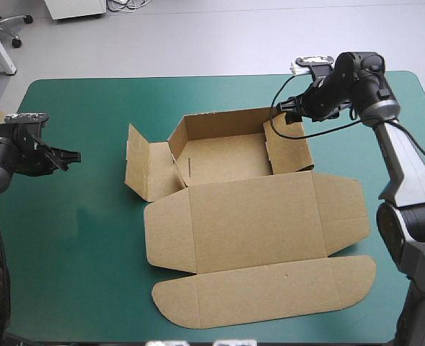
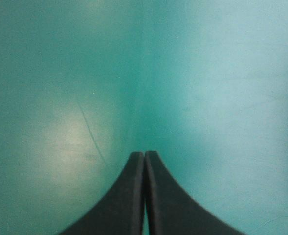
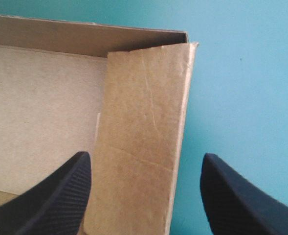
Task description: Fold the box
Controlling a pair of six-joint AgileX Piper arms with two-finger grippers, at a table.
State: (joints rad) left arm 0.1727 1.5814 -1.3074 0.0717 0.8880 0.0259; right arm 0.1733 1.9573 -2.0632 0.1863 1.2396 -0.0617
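**Brown box half raised, right gripper straddling its wall**

The box [image 1: 226, 157] lies mid-table on the teal-green cover [image 1: 75, 238]. Its tray part points toward 12 o'clock, with the far wall and the right short wall standing. The lid [image 1: 255, 216] lies flat toward 6 o'clock, ending in a rounded tuck flap at the near edge. At the tray's 9 o'clock side a side panel [image 1: 149, 171] splays outward, tilted and not tucked in.

The right gripper [image 1: 286, 115] is at the tray's 2 o'clock corner, released and wide. The right wall [image 3: 144, 122] stands between its fingers, one over the tray floor and one over the cover.

The left gripper [image 1: 72, 156] is well apart from the box at 9 o'clock. It is clenched on nothing, tips together over bare cover.
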